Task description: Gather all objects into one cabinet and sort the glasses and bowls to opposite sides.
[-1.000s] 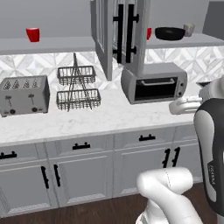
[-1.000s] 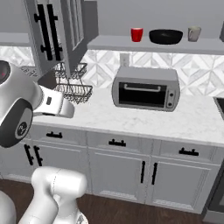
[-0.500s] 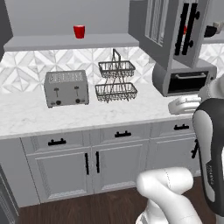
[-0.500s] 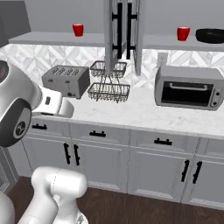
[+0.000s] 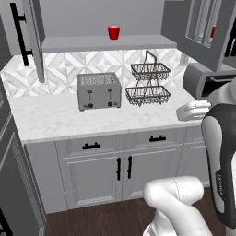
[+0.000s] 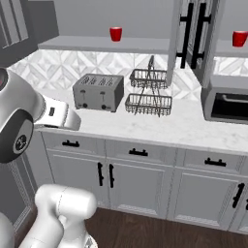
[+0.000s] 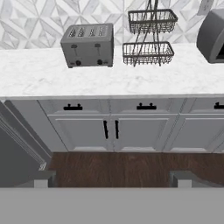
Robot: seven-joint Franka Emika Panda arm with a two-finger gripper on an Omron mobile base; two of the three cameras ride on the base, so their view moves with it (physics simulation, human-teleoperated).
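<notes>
The base has driven left, bringing the toaster (image 5: 98, 91) and left red cup (image 5: 114, 32) to centre.

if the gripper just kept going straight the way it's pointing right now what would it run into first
Judging by the hand view, the open gripper aims down and forward at the lower cabinet doors beneath the toaster, so probably those doors, or the wood floor before them; depth is unclear.

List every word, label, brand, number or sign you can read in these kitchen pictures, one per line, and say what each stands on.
Small light lettering runs down the robot arm's black link in the left base view: too small and blurred to read.
A small dark mark sits on the arm's white link in the right base view: not readable.
No readable text on the toaster, the red cup, the wire basket stand or the cabinets.
</notes>
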